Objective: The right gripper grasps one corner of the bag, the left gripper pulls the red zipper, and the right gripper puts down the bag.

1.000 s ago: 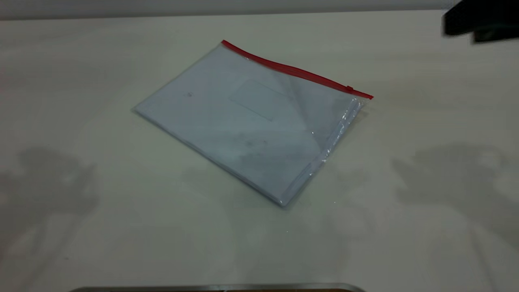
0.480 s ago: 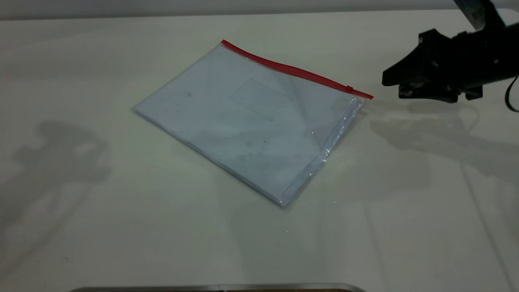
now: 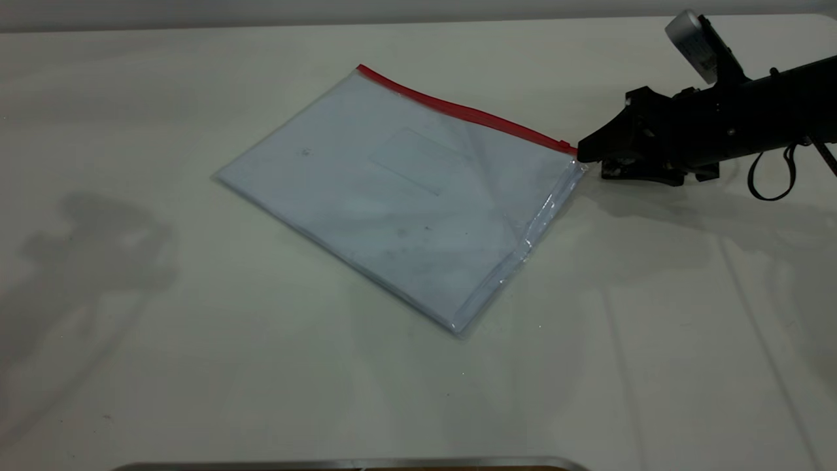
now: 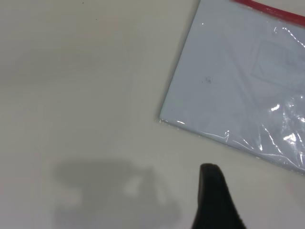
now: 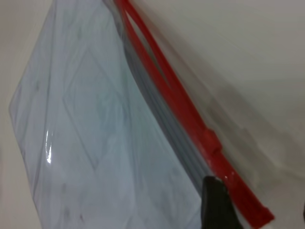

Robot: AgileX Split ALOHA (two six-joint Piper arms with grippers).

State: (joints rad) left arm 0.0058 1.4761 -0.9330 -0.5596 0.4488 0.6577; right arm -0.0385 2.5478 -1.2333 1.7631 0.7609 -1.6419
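Left gripper (image 4: 214, 200): only one black finger shows in the left wrist view, over bare table (image 3: 196, 366) near the bag's left corner; cannot tell whether it is wide or narrow. It does not appear in the exterior view.

Bag (image 3: 392, 190): flat on the table, centre, unmoved since half a second ago. Red zipper (image 3: 458, 111) runs along its far edge, slider tab near the right end.

Right gripper (image 3: 584, 157): has advanced leftward from well right of the bag; its tips now meet the corner of the bag (image 3: 579, 160) at the zipper's right end. Jaws well parted around the corner, not visibly clamped.
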